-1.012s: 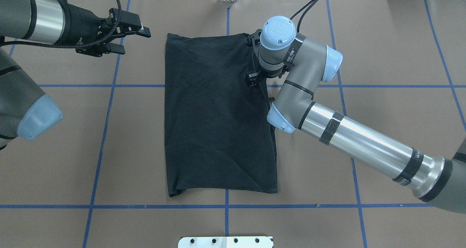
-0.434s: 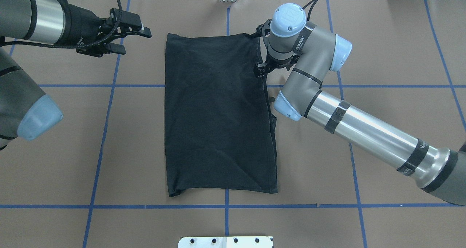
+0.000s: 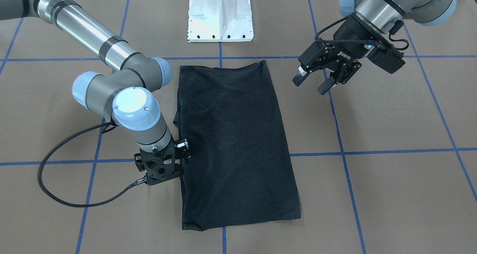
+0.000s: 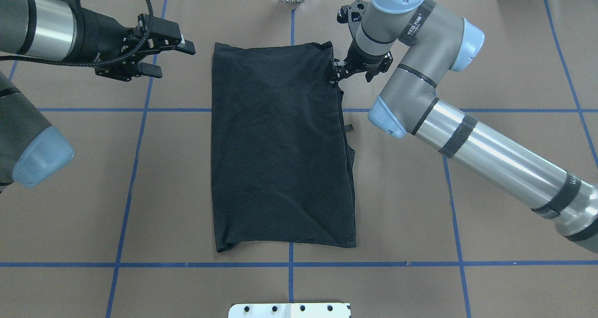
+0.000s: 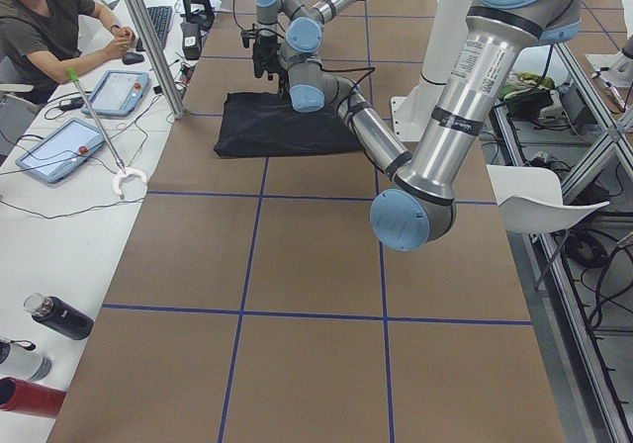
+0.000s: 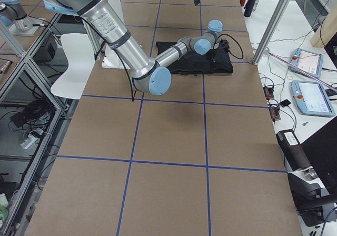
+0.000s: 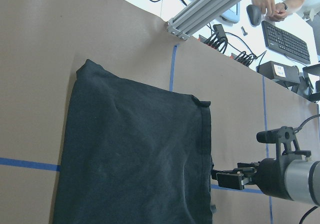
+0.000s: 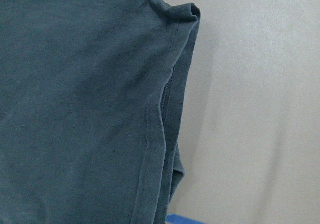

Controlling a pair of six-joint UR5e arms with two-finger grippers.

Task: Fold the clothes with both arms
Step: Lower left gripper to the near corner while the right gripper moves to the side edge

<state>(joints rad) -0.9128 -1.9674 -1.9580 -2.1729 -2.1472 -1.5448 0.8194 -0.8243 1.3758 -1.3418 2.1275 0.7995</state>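
Observation:
The clothes are one black T-shirt (image 4: 280, 150), lying flat in a long folded rectangle at the middle of the table, plain side up (image 3: 234, 142). My right gripper (image 4: 334, 71) hangs low beside the shirt's far right corner, at its layered right edge. Its jaws are wide open and empty. The right wrist view shows only that hemmed edge (image 8: 165, 114) and bare table. My left gripper (image 4: 170, 54) hovers open and empty over the table, left of the shirt's far left corner (image 3: 316, 83).
Brown paper with blue tape lines (image 4: 135, 159) covers the table. The white pedestal base (image 3: 220, 15) stands at the robot's side. An aluminium post (image 7: 210, 6) rises at the far edge. A person sits at a side desk (image 5: 40, 23) with tablets and bottles.
The right arm's wrist has risen a little, staying over nearly the same spot at the shirt's right edge. The left gripper has stayed nearly still and open.

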